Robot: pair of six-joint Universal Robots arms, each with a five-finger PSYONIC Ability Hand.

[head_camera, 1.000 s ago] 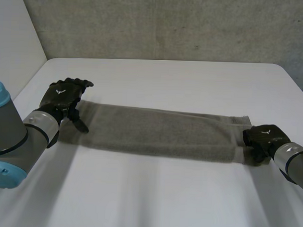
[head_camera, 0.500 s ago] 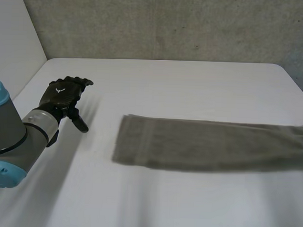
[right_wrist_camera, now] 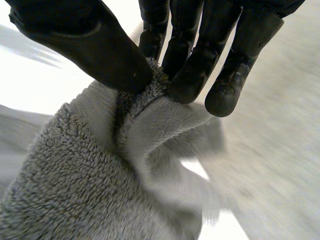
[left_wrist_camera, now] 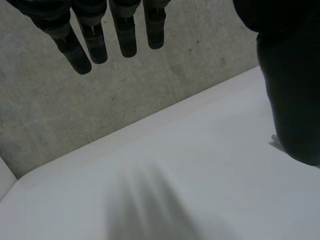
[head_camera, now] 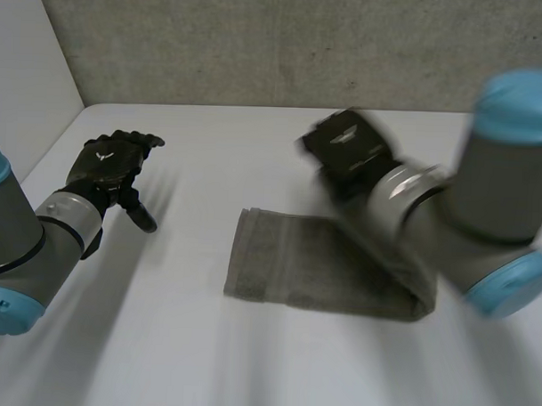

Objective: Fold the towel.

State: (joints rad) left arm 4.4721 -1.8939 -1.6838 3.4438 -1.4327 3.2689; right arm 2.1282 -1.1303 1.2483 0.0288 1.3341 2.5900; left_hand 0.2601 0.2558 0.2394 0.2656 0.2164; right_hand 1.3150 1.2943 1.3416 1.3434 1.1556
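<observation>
The grey towel [head_camera: 295, 271] lies on the white tabletop [head_camera: 247, 371], a little right of the middle. Its left end is spread flat. At its right end it shows a rounded fold, and the right arm [head_camera: 484, 210] crosses in front of that part. The right robot hand [head_camera: 344, 148] is raised over the far side of the towel. In the right wrist view, this robot hand [right_wrist_camera: 85, 40] is closed on the towel [right_wrist_camera: 95, 175]: a bunched piece of cloth is pinched between the thumb and the fingers [right_wrist_camera: 192, 75], and the rest hangs below. The left robot hand [head_camera: 107, 166] is at the left side of the tabletop, well apart from the towel. In the left wrist view its fingers [left_wrist_camera: 125, 35] are straight, spread a little, and hold nothing above the bare tabletop [left_wrist_camera: 175, 195]. A rough grey wall [head_camera: 259, 42] stands behind the far edge.
</observation>
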